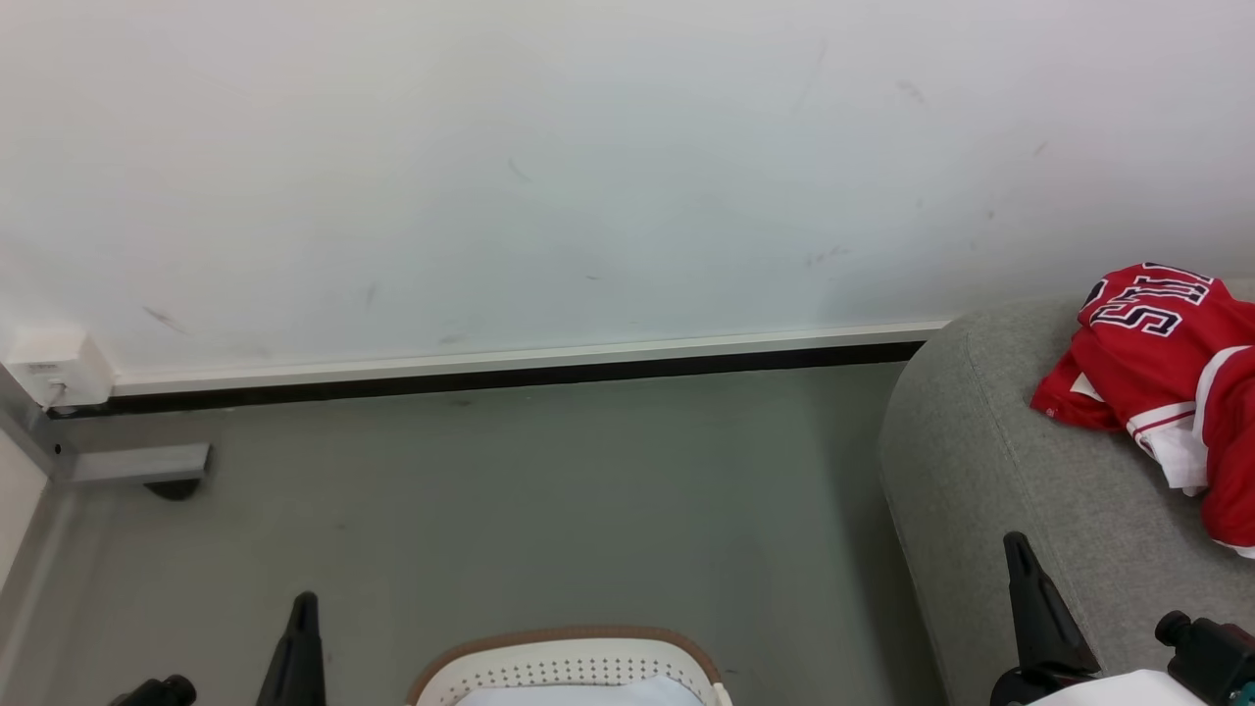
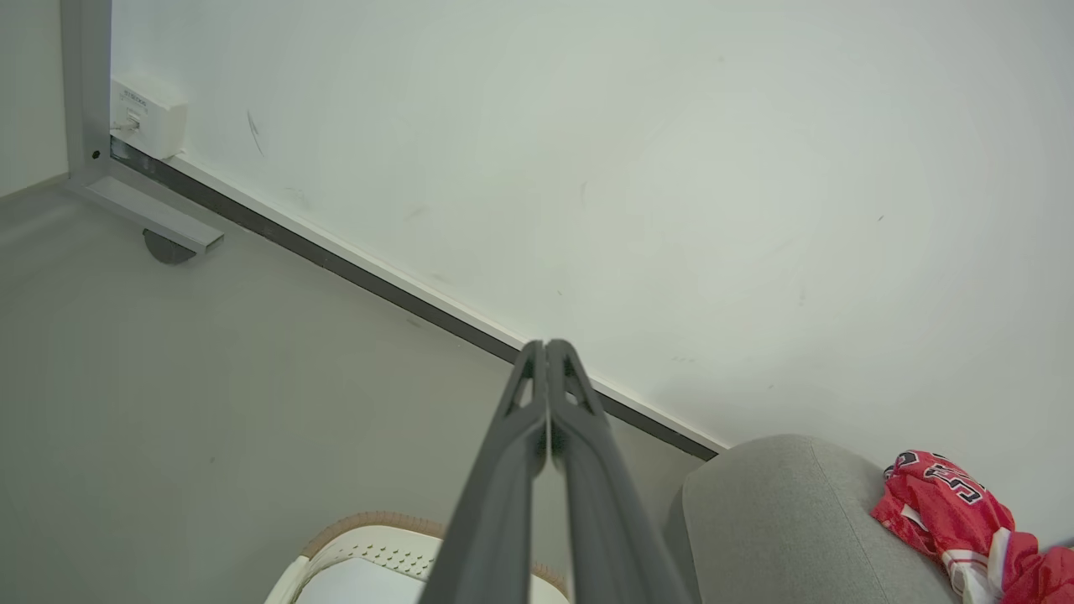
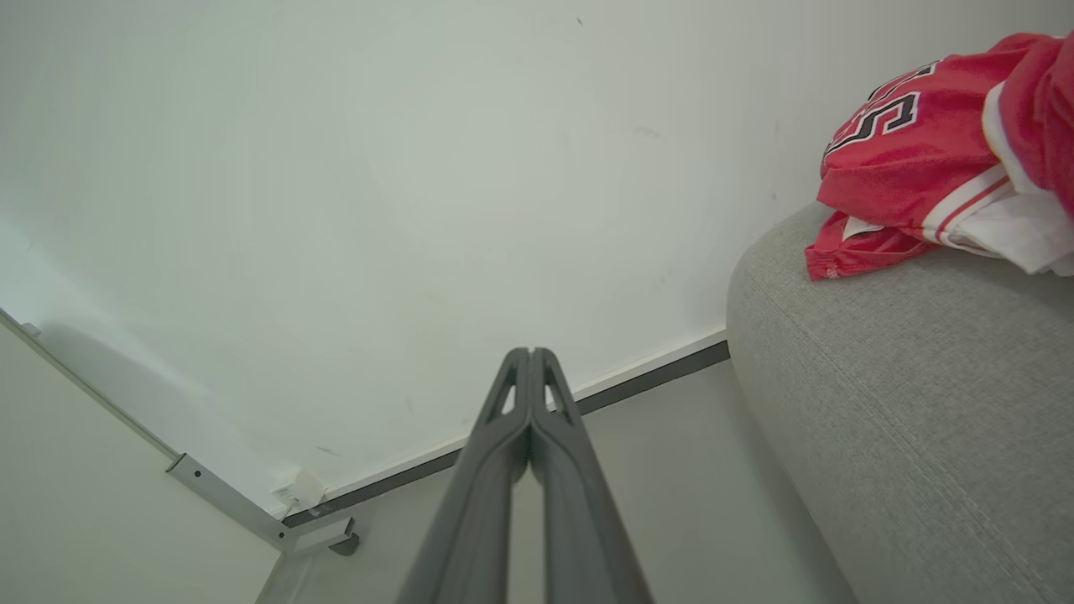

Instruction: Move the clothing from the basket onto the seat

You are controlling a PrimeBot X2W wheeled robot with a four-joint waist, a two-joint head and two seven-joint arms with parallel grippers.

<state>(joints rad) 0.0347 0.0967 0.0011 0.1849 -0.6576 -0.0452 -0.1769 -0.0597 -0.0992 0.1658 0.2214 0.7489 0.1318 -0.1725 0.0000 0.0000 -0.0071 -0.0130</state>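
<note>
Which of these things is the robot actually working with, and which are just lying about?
Part of the job:
red jersey, lying on the sofa
basket
left tool and right tool, both shut

Just there:
white wall box
grey metal foot
skirting

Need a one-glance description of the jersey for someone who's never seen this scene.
Start at the big light-grey seat on the right, by the white wall. On its top lies the clothing, a crumpled heap. Its bright red, with white panels, striped trim and black-and-white block lettering, sets it apart from the grey and white around it.
</note>
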